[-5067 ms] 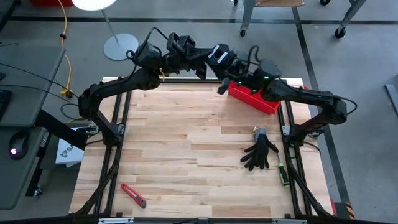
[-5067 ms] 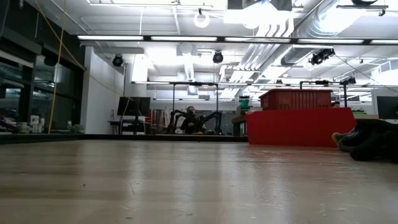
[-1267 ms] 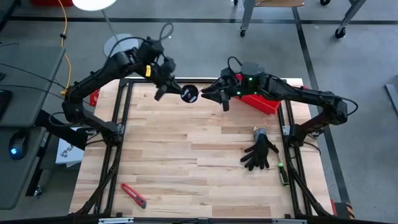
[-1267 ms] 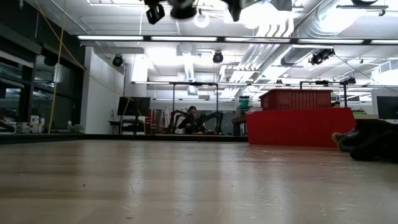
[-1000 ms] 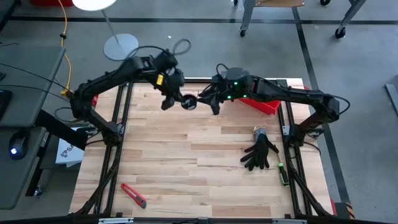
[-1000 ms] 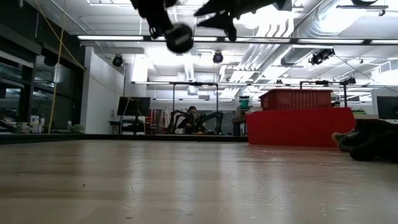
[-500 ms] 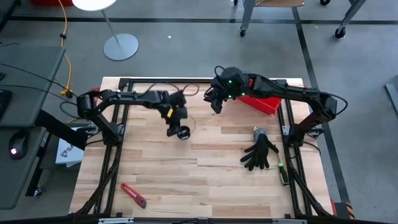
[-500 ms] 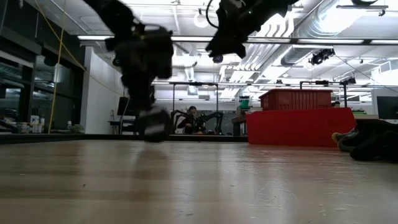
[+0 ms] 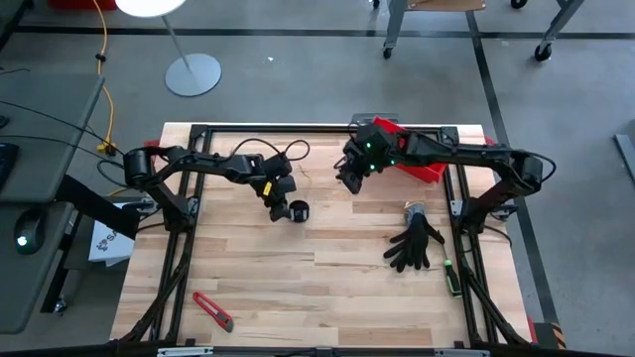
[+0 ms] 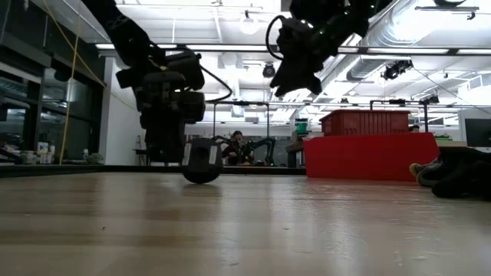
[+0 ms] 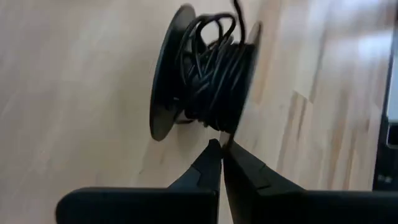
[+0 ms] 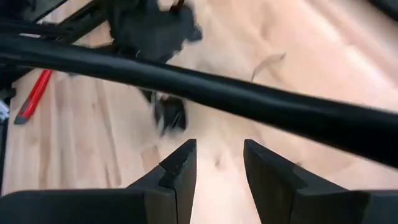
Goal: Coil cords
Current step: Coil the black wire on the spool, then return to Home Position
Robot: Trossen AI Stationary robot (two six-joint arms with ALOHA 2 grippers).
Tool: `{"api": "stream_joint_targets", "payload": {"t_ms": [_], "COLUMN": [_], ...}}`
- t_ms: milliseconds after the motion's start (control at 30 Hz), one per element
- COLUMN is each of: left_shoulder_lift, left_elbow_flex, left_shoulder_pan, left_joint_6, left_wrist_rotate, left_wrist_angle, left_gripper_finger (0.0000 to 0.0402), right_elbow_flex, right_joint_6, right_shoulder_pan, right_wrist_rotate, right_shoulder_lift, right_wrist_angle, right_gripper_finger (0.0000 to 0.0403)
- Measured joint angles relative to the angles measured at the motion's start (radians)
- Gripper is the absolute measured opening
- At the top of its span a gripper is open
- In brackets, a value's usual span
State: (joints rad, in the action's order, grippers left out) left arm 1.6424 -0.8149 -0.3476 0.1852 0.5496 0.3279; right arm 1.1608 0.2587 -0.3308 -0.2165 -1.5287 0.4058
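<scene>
A: Where is the spool (image 9: 297,210)?

B: On the tabletop (image 9: 327,268), left of centre toward the far side, standing on its edge with the dark cord (image 11: 214,74) wound loosely round it.

A: And the left end effector (image 11: 220,144)?

B: Right at the spool, its fingers pressed together at the rim of one flange; whether they pinch it cannot be told.

A: The right one?

B: The right end effector (image 12: 217,163) hangs above the tabletop, right of the spool, fingers apart and empty. A red bin (image 9: 422,165) sits far right; black gloves (image 9: 415,243) and a red cutter (image 9: 212,310) lie nearer.
</scene>
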Motion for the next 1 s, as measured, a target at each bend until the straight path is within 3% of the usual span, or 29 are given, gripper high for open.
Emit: {"api": "stream_joint_targets", "payload": {"t_ms": [167, 467, 633, 733, 800, 900, 1000], "left_shoulder_lift": [-0.009, -0.043, -0.062, -0.096, -0.162, -0.336, -0.523], "left_elbow_flex": [-0.009, -0.124, -0.141, -0.089, -0.016, 0.12, 0.243], "left_shoulder_pan": [-0.003, -0.01, -0.012, -0.007, 0.007, 0.03, 0.073], "left_joint_6": [0.058, 0.005, -0.098, -0.129, -0.083, 0.087, 0.296], "left_wrist_rotate": [-0.016, -0.009, -0.069, -0.076, -0.068, -0.07, -0.182], "left_wrist_angle": [0.021, 0.153, 0.319, 0.417, 0.389, 0.221, 0.021], "left_gripper_finger": [0.0042, 0.0144, 0.0172, 0.0176, 0.0176, 0.0171, 0.0167], "right_elbow_flex": [-0.048, -0.049, -0.049, -0.053, -0.091, -0.186, -0.325], "right_joint_6": [0.032, 0.029, 0.012, -0.019, -0.028, 0.043, 0.185], "right_shoulder_pan": [0.03, 0.045, 0.046, 0.052, 0.065, 0.083, 0.113], "right_wrist_rotate": [0.004, 0.006, 0.022, 0.033, 0.034, 0.043, 0.112], "right_shoulder_lift": [0.021, 0.044, 0.053, 0.059, 0.091, 0.194, 0.341], "right_wrist_angle": [-0.021, -0.013, 0.073, 0.157, 0.15, 0.111, 0.039], "right_gripper_finger": [0.0126, 0.0126, 0.0126, 0.0126, 0.0126, 0.0126, 0.0126]}}
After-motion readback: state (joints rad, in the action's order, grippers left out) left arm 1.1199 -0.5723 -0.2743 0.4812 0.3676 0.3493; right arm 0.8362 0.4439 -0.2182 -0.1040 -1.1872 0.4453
